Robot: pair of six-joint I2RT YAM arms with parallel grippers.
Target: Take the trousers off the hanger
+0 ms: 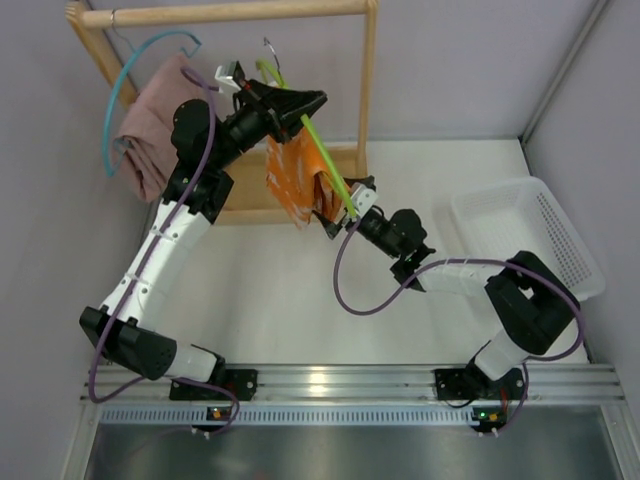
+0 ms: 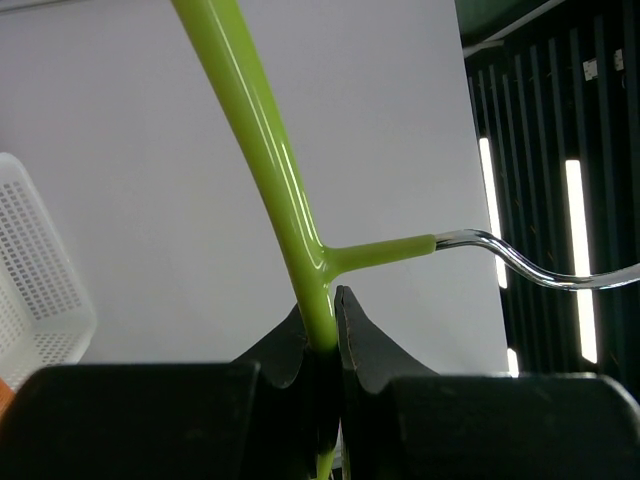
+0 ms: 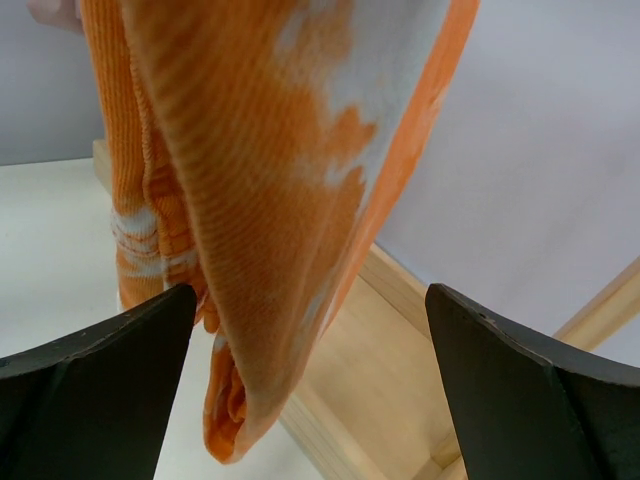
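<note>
1. From above, the left end effector (image 1: 300, 100) is held high beside the wooden rack (image 1: 250, 12), its jaws clamped together on the green hanger (image 1: 322, 150), close to the hanger's metal hook (image 1: 270, 48).
2. The orange trousers (image 1: 290, 180), with their white pattern, hang from that green hanger, in front of the rack and above the worktop (image 1: 280, 300).
3. The right end effector (image 1: 335, 215) is at the lower edge of the orange cloth, just beside the low end of the hanger.
4. The pink trousers (image 1: 150, 130) are draped over a blue hanger (image 1: 125, 90) hooked on the rack's top rail at the left, right beside the left arm.
5. A white basket (image 1: 530, 235) sits on the worktop at the right.
6. In the left wrist view, the left end effector (image 2: 333, 310) pinches the green hanger (image 2: 265, 150) tight just below the point where its neck branches off to the metal hook (image 2: 520, 262). A corner of the white basket (image 2: 35, 290) shows at the left.
7. In the right wrist view, the right end effector (image 3: 310, 290) stands wide apart, and the orange trousers (image 3: 270, 200) hang down between its dark fingers (image 3: 90, 370). I cannot tell whether the left finger touches the cloth. The right finger is clear of it.
8. The wooden rack (image 3: 370, 370) base lies behind the cloth.
</note>
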